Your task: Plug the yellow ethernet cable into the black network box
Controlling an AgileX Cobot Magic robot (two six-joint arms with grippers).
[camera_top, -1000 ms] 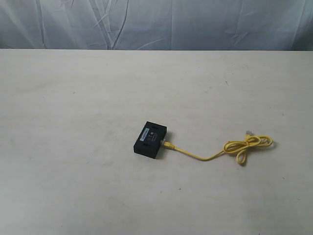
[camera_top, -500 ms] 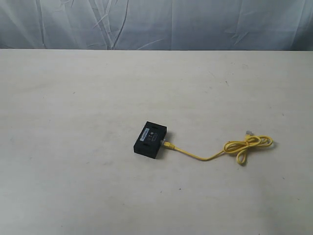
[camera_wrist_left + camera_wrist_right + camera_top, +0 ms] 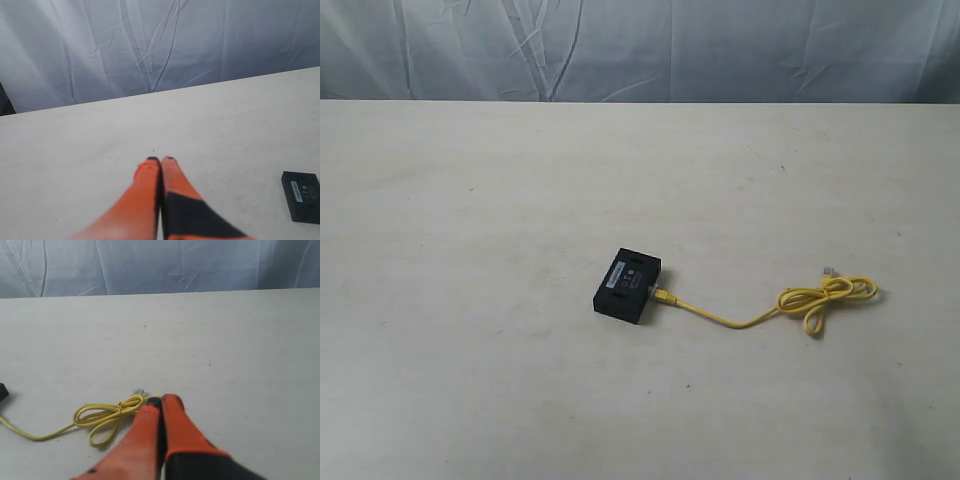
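The black network box (image 3: 627,286) lies flat on the table, pale label up. The yellow ethernet cable (image 3: 740,320) runs from the box's right side, where one plug (image 3: 661,294) touches it, to a tied loop (image 3: 825,298) with a clear plug (image 3: 829,270) at the free end. Neither gripper shows in the exterior view. In the left wrist view my left gripper (image 3: 160,159) is shut and empty over bare table, with the box (image 3: 302,196) off to one side. My right gripper (image 3: 161,399) is shut and empty too, and the cable's loop (image 3: 107,415) lies beside its tips.
The table (image 3: 470,200) is pale and wide, with a wrinkled grey-blue cloth backdrop (image 3: 640,50) along its far edge. Nothing else lies on it.
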